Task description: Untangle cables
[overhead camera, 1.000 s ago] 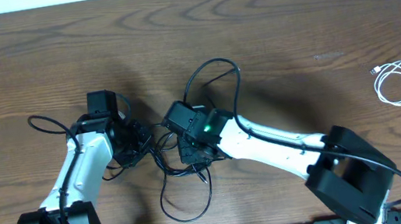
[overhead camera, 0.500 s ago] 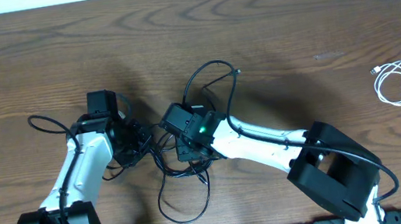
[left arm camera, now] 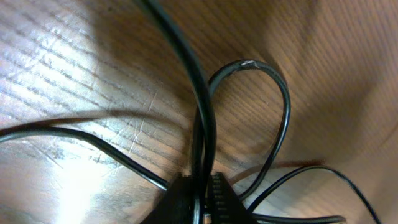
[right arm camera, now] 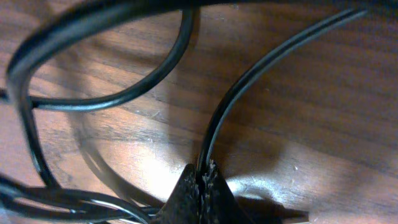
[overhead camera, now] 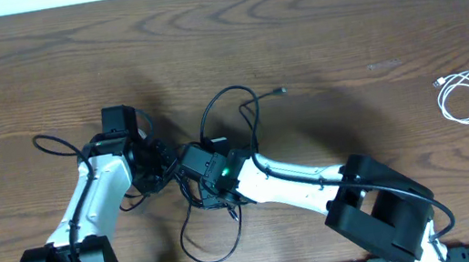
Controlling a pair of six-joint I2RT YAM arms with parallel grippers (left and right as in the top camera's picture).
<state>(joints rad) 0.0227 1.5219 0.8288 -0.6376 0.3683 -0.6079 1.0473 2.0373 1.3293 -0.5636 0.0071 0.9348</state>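
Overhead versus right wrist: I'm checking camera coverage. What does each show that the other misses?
Only overhead: the left arm and right arm, the whole tangle of black cables, and a white cable coiled apart at the far right. Only right wrist: the right gripper with its tips closed on one black strand. Both: black cables lying on the wooden table.

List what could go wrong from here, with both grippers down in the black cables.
1. The left gripper and right gripper each pinch a strand of the black cables and sit nearly touching in the overhead view; a collision seems possible.
2. Loops cross between them, so pulling apart may tighten the tangle rather than free it.
3. Each strand sits right at the fingertips and could slip out.
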